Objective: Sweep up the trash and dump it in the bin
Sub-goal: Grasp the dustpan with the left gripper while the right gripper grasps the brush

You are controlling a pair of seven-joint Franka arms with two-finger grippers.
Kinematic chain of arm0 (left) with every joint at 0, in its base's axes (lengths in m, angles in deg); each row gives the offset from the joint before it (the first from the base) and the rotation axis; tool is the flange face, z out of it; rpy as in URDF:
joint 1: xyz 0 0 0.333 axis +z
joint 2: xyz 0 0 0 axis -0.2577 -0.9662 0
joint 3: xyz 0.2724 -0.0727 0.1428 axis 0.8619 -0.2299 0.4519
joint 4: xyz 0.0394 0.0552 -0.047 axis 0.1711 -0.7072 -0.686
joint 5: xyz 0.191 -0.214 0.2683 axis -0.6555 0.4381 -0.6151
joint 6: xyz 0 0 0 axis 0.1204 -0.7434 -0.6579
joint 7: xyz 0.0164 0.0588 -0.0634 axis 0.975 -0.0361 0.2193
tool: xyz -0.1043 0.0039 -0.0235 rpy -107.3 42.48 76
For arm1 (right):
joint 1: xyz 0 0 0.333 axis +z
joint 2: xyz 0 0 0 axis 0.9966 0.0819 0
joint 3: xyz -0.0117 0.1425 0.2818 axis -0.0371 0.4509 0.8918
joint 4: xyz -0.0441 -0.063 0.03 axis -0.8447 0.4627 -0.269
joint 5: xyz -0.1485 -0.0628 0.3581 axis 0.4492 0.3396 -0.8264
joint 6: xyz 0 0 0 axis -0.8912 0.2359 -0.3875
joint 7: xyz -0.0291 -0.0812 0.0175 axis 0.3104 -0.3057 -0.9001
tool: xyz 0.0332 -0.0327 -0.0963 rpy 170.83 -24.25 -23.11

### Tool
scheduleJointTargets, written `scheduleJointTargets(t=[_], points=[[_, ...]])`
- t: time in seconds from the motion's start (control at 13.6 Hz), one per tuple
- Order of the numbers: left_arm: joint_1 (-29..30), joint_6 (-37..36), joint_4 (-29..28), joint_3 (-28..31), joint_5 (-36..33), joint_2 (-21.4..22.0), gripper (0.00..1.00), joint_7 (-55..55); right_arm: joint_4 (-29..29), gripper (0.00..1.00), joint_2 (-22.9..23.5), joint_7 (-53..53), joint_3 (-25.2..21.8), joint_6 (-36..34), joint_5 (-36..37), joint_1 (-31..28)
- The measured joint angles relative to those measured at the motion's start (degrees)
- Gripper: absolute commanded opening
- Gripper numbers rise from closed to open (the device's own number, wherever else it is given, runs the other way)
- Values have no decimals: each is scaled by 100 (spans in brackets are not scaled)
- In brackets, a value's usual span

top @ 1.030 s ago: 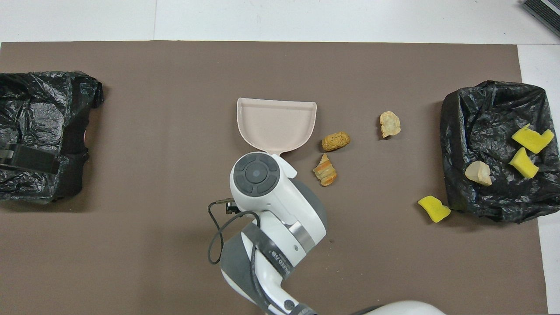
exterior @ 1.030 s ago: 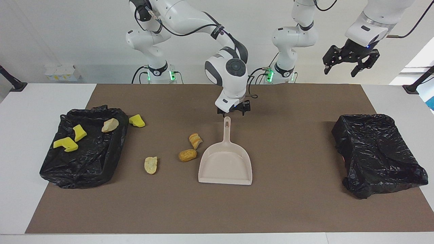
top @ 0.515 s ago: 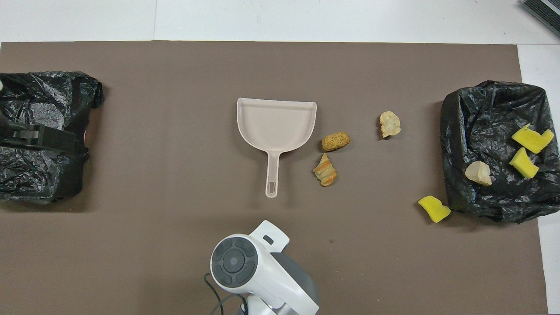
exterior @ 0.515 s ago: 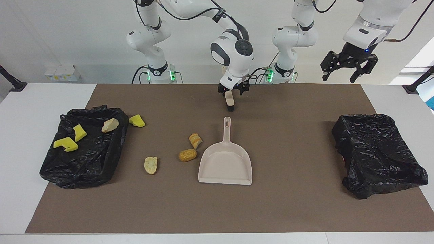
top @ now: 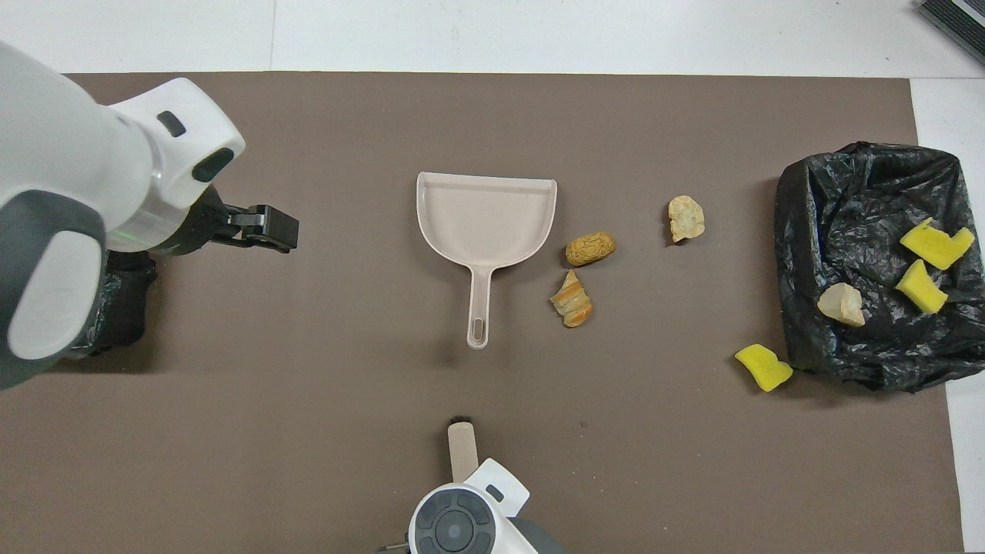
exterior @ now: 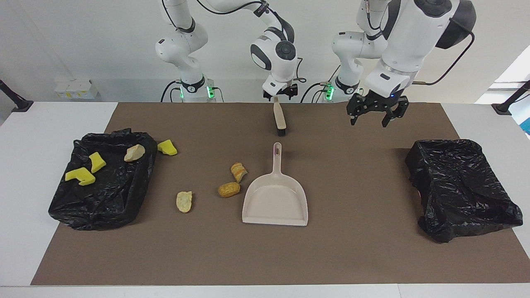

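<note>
Facing view showed the right claw (exterior: 280, 92) not yet closed on a small brush (exterior: 280, 119), which lay on the brown mat near the robots' edge of the worktop (exterior: 25, 136), just above the dustpan (exterior: 275, 198) handle's end. The left claw (exterior: 377, 112) hung with its fingers apart and holding nothing, over the mat between the dustpan and the black bin (exterior: 461, 188) at the left arm's end. That bin appeared to hold no trash, though its crumpled liner hid the inside. The other black bag (exterior: 103, 182), at the right arm's end, carried two yellow sponge chunks (exterior: 85, 169) and one tan lump (exterior: 134, 152) on its top; a third yellow chunk (exterior: 167, 147) lay on the mat touching or just beside its corner. Three bread-like lumps (exterior: 229, 189) lay loose on the mat beside the dustpan, two close to its side wall and one nearer the bag. The step in hand looked like grasping the brush to pick it up. To sweep well, the left claw probably should steady the dustpan by its handle, and the brush should land on the bag side of the lumps and push them round toward the pan's open mouth, which faced away from the robots.
</note>
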Motion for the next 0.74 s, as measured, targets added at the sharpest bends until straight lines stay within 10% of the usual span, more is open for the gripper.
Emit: scheduleJointTargets(t=[0.52, 0.74], points=[[-552, 1128, -784, -4, -31, -201, 100, 666, -419, 64, -196, -129, 0, 125, -328, 70], [-866, 1683, -973, -5, -269, -585, 100, 1269, -522, 21, -287, -168, 1, 138, -357, 146]])
